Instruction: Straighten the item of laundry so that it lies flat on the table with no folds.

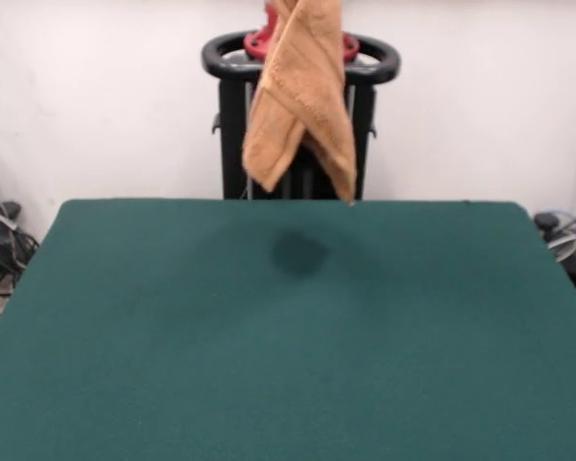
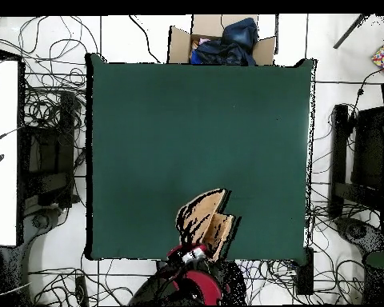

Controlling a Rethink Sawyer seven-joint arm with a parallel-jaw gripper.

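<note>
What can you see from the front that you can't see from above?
Only the front view shows the towel hanging in the air, clear of the table, with a dark shadow under it. Only the overhead view shows the cardboard box past the far edge. Both show the orange towel and the green table.
</note>
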